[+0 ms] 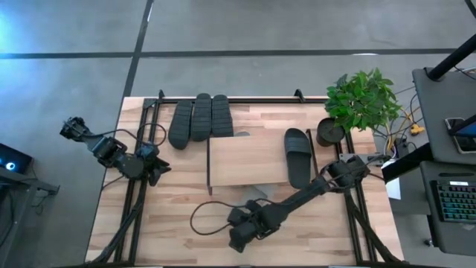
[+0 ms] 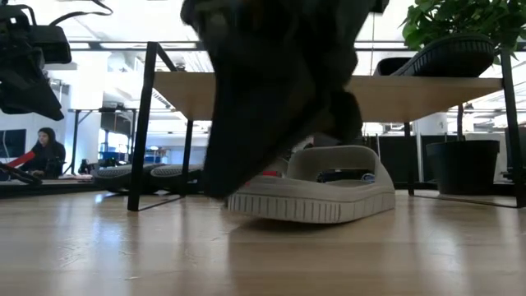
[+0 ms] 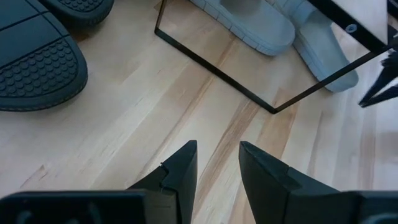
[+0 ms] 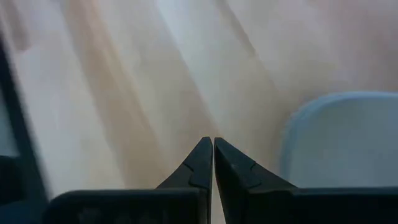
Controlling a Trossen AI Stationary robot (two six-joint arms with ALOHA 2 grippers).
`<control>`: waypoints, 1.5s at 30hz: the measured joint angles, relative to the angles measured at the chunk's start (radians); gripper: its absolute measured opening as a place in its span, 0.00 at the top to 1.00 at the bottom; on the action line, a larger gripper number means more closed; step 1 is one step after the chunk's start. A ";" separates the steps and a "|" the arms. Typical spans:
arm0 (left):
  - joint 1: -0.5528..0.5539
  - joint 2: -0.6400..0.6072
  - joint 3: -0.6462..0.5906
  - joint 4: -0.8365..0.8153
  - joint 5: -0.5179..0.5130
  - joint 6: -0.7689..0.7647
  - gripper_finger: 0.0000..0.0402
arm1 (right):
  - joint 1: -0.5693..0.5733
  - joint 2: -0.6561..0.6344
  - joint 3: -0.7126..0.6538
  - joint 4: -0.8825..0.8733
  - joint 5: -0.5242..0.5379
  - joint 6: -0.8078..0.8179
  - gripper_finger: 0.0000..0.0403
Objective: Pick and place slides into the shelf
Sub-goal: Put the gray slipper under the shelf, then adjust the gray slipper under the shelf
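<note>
- Since your left gripper [image 1: 154, 170] hangs over the table's left side with fingers [image 3: 180, 171] parted on nothing, you have three dark ribbed rubber slides [image 1: 201, 119] lying just beyond it.
- In the middle, you have the low wooden-topped, black-framed shelf [image 1: 249, 160]; two light grey slides [image 3: 273, 28] sit beneath it, and a black slide [image 1: 297, 156] rests on its right end.
- Your right gripper [image 4: 213, 163], fingers pressed together and empty, hovers just beside a light grey slide [image 4: 342, 140]. The slide looks light, flexible and grippy, so pinch its wide strap.

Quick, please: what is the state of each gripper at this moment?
Left gripper: open, holding nothing, above the bare table.
Right gripper: shut, empty, beside a light grey slide.
</note>
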 joint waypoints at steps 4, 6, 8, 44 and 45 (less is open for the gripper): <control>0.000 0.005 0.000 0.000 0.000 0.000 0.74 | -0.007 0.023 -0.005 -0.035 0.034 -0.019 0.98; 0.000 0.004 0.000 0.000 0.000 0.000 0.74 | -0.008 0.034 -0.003 -0.095 0.066 0.006 0.98; 0.000 0.005 0.000 -0.001 0.000 0.000 0.74 | -0.006 0.035 -0.001 -0.178 0.100 0.060 0.98; 0.000 0.092 0.000 0.000 0.004 -0.008 0.74 | 0.007 -0.186 0.045 -0.419 0.129 0.163 0.98; 0.000 0.091 0.000 0.000 0.004 -0.009 0.74 | -0.001 -0.218 0.045 -0.421 0.136 0.157 0.98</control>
